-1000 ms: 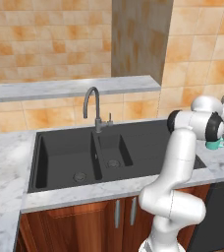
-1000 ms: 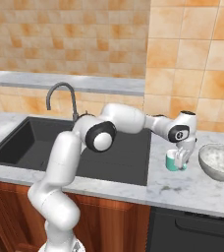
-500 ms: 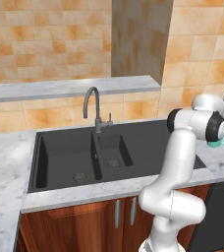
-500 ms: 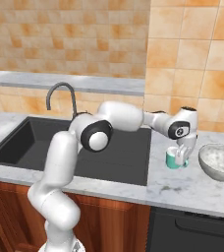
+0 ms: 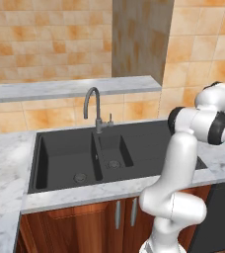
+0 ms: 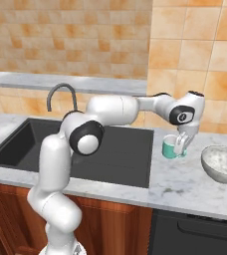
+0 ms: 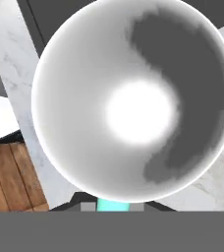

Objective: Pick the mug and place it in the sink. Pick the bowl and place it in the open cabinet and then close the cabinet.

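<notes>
Currently pincer [image 6: 181,146] is shut on the mug [image 6: 170,148] handle, mug held above tabletop [image 6: 195,184] right of sink [image 6: 120,154]; bowl [image 6: 222,163] beyond it. All 3 steps pending.

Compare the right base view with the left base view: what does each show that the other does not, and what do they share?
Right base view alone: the teal mug held above the marble counter, the gripper with its fingers closed on the mug's handle, and the grey bowl to the mug's right, apart from it.
Left base view alone: the black sink's two basins with their drains, seen fully.
Shared: the sink, the grey tap, the long shelf above it, the marble counter, the tiled wall and the white arm.
</notes>
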